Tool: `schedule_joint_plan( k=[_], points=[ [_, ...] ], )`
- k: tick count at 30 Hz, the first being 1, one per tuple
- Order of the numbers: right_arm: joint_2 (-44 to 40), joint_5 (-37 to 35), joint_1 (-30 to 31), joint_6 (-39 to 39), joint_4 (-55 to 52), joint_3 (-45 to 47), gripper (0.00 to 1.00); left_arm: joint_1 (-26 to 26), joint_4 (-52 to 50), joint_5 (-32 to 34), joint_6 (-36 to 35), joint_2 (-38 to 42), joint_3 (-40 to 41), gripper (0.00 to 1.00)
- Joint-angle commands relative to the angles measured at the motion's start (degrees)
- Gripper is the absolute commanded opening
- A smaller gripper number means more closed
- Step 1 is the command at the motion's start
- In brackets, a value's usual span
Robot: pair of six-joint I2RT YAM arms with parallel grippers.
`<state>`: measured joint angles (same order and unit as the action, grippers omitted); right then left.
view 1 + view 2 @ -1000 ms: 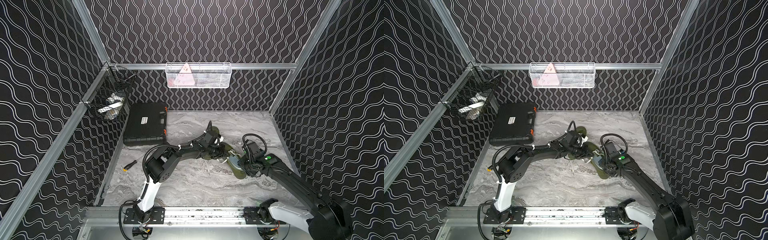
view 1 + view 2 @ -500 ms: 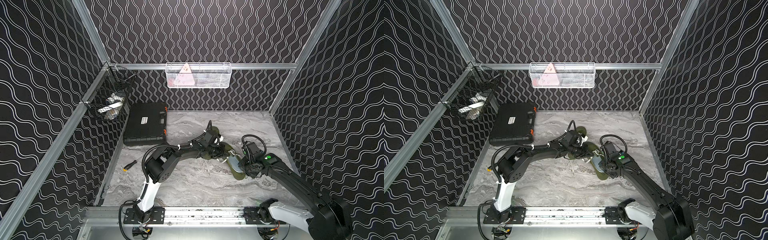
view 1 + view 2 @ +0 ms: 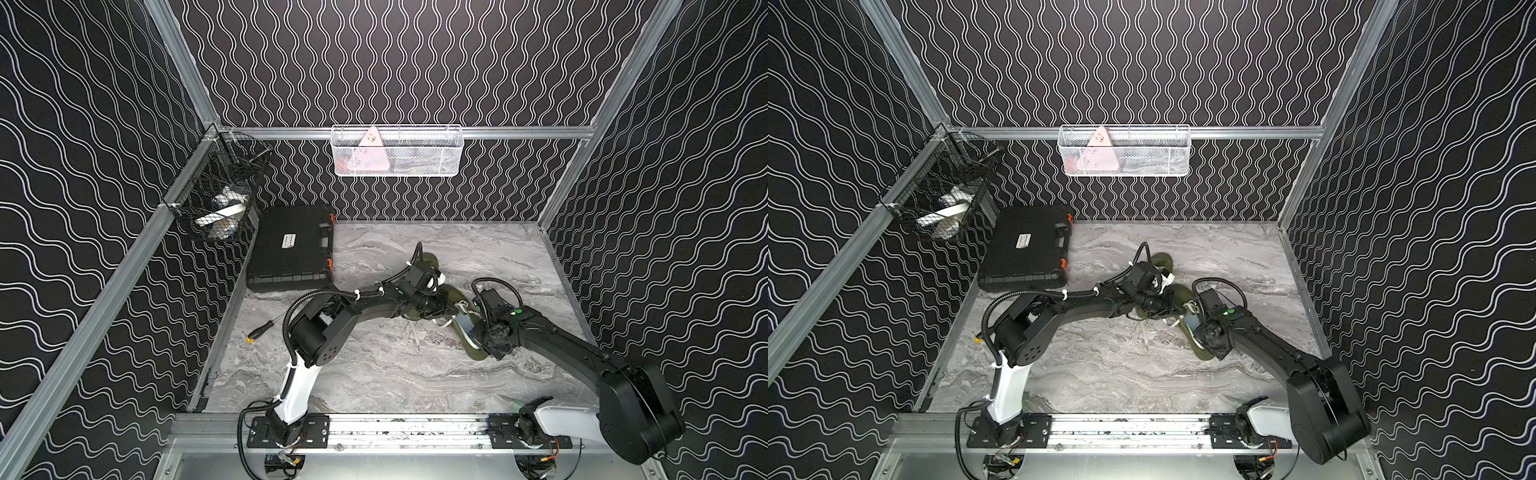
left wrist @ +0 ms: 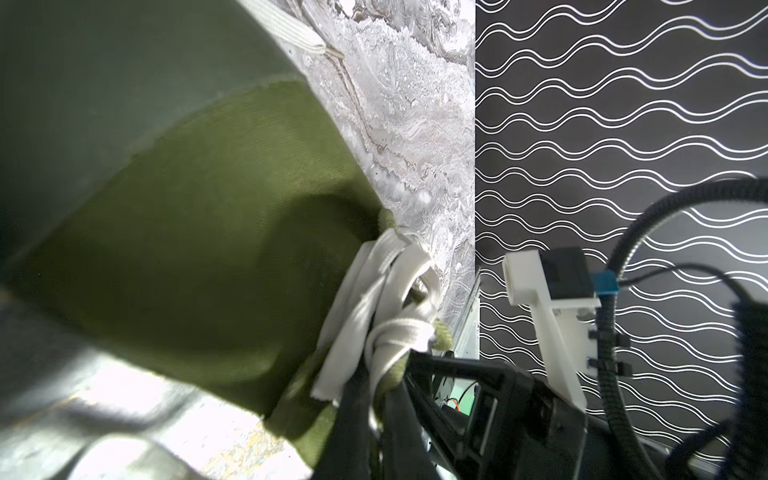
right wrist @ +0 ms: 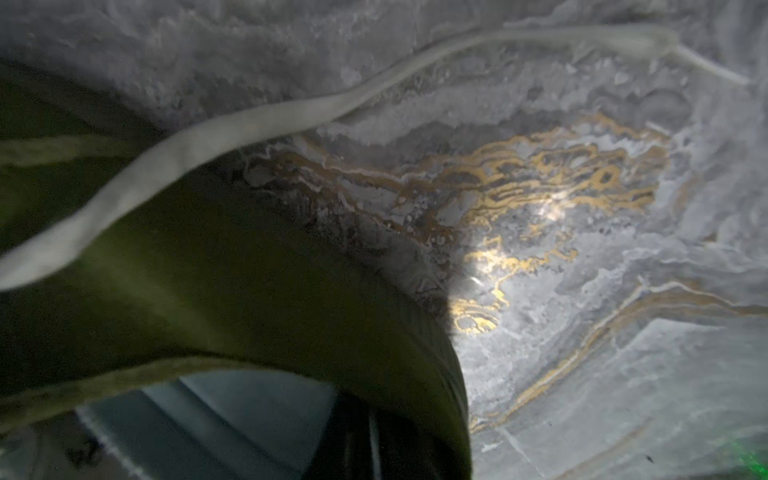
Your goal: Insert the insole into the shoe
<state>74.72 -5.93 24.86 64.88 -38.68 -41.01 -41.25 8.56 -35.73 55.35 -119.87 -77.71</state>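
The shoe (image 3: 475, 354) is shown near the middle of the tabletop (image 3: 374, 370), the insole (image 3: 464, 326) in its opening. The left tool (image 3: 446, 311) is clamped on the shoe at the laces (image 4: 382, 291). The right tool (image 3: 478, 337) is closed. A slipped hold could leave the insole buckled.

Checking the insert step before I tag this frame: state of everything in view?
shoe: on the table, laces loose
insole: inside the shoe's opening, seating unclear
left gripper: shut on the shoe at its laces
right gripper: at the shoe's heel, shut
case: closed, lying flat
screwdriver: lying on the table, untouched
white basket: holds a pink triangle
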Motion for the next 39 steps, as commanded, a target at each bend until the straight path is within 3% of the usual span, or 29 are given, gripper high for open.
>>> schedule_joint_plan(
  k=[1,9,17,24,31,39],
  points=[
    [-0.8,-2.9,-0.1,-1.4,1.1,-1.3,0.15,-0.2,1.4,-1.9,-0.5,0.7,0.0,0.0],
    [-10.1,-0.6,0.0,-2.7,-7.7,-4.9,0.37,-0.1,0.6,-2.2,-1.0,0.0,-1.2,0.0],
    [-6.6,1.8,0.1,-9.0,-11.2,-8.2,0.39,0.2,-1.5,-2.4,-2.0,-0.2,-2.5,0.0],
    [-9.7,0.3,0.3,-13.8,-15.4,-9.3,0.41,0.7,-1.9,-3.0,-2.6,-0.7,-2.7,0.0],
    [-7.5,2.1,0.9,-28.0,-14.8,-11.7,0.39,1.7,-3.3,-4.5,-3.6,-1.1,-3.9,0.0],
    [-1.4,0.5,9.2,-39.3,-9.8,-14.2,0.38,3.2,-6.7,-6.0,-6.2,-1.9,-6.0,0.0]
  ],
)
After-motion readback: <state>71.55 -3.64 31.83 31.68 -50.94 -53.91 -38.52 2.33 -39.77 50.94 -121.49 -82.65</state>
